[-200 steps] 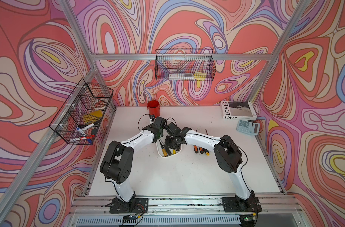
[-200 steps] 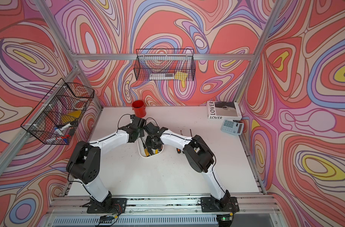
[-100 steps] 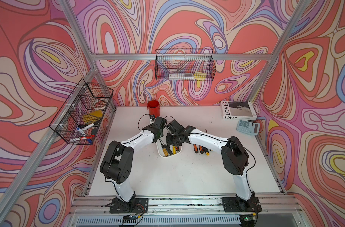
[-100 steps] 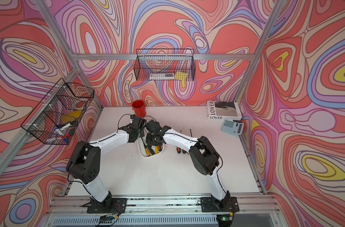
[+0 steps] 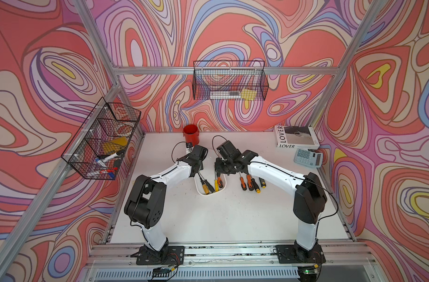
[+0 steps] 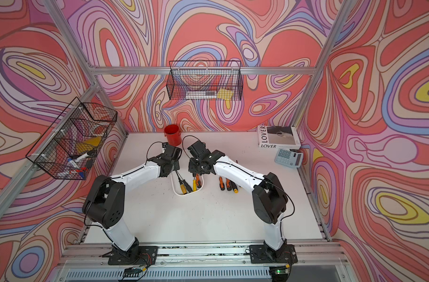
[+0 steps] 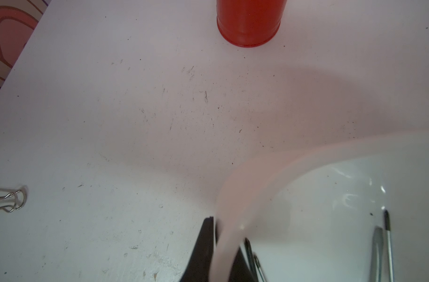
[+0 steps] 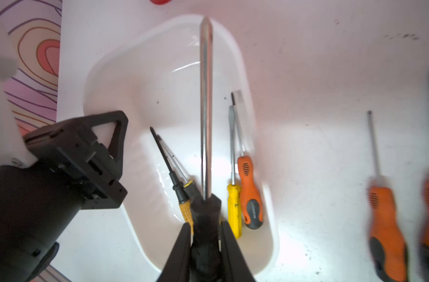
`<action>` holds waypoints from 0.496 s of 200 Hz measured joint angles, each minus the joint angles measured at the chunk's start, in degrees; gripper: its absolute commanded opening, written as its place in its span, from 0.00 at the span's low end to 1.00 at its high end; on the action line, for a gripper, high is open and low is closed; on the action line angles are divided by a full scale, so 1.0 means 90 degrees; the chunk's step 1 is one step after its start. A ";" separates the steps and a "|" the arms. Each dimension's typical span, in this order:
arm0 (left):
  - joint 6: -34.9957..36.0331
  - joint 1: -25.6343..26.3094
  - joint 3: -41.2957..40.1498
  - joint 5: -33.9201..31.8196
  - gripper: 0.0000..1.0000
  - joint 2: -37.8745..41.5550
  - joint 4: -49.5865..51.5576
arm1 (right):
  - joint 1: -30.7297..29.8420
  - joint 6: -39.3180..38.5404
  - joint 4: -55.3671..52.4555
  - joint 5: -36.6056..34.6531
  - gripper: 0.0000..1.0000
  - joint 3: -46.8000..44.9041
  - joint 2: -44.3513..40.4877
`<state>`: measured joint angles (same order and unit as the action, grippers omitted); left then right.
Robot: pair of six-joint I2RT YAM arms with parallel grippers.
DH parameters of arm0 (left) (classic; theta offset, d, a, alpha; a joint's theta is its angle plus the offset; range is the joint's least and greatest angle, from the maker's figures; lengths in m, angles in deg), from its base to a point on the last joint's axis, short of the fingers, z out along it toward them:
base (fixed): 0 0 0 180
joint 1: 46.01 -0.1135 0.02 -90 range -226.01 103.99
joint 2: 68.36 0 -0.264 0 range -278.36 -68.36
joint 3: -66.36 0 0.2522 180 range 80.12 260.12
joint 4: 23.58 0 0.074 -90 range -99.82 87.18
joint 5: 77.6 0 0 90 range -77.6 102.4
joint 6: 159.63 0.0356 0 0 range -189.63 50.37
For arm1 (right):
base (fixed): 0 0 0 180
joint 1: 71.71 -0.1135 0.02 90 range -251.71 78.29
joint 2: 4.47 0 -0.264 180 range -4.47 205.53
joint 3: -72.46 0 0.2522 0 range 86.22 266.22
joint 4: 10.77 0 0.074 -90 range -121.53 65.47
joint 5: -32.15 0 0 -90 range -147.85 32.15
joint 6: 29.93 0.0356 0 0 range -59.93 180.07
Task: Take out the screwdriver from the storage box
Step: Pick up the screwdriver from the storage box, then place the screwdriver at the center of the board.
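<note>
The white storage box (image 5: 200, 191) (image 6: 176, 189) lies mid-table between the two arms. My left gripper (image 7: 223, 234) (image 5: 196, 169) is shut on its rim (image 7: 257, 166) at the far left corner. My right gripper (image 8: 205, 224) (image 5: 223, 168) is shut on the black handle of a screwdriver (image 8: 206, 97). Its long steel shaft points over the box (image 8: 257, 122) toward the far end. Still inside the box lie a yellow-handled screwdriver (image 8: 234, 210), an orange and black one (image 8: 250, 193) and two more at the left (image 8: 181, 193).
Four screwdrivers (image 5: 250, 182) lie on the table right of the box. A red cup (image 5: 191, 134) stands behind the grippers. A book (image 5: 296, 136) and calculator (image 5: 308, 158) sit back right. Black wire baskets (image 5: 229, 81) (image 5: 101, 139) hang on the walls. A binder clip (image 7: 10, 201) lies left of the box.
My right gripper has lifted and drawn back slightly to the right from inside the box, with the black-handled screwdriver in it. The left gripper has stayed on the rim.
</note>
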<state>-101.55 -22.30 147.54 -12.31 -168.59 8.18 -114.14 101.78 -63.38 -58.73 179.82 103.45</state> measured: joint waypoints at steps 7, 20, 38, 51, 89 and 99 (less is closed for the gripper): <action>0.0000 0.0000 0.0002 -0.0002 0.00 0.0000 0.0002 | 0.0109 -0.0090 -0.0087 -0.0051 0.00 -0.0010 -0.0087; 0.0000 0.0000 0.0002 -0.0010 0.00 -0.0002 0.0005 | 0.0313 -0.0287 -0.0243 -0.0138 0.00 -0.0012 -0.0182; 0.0000 0.0000 0.0002 -0.0017 0.00 0.0000 0.0005 | 0.0551 -0.0573 -0.0403 -0.0211 0.00 -0.0100 -0.0189; 0.0000 0.0000 0.0002 -0.0019 0.00 -0.0002 0.0005 | 0.0636 -0.0784 -0.0629 -0.0272 0.00 -0.0153 -0.0126; 0.0022 0.0002 0.0002 -0.0073 0.00 0.0000 0.0029 | 0.0634 -0.1384 -0.1178 -0.0459 0.00 -0.0138 0.0408; 0.0041 0.0002 0.0005 -0.0095 0.00 0.0000 0.0036 | 0.0624 -0.1511 -0.1270 -0.0471 0.00 -0.0141 0.0542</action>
<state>-101.18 -22.28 147.58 -13.16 -168.59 8.51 -108.53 88.18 -74.81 -62.97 178.55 108.33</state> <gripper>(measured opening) 0.101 0.203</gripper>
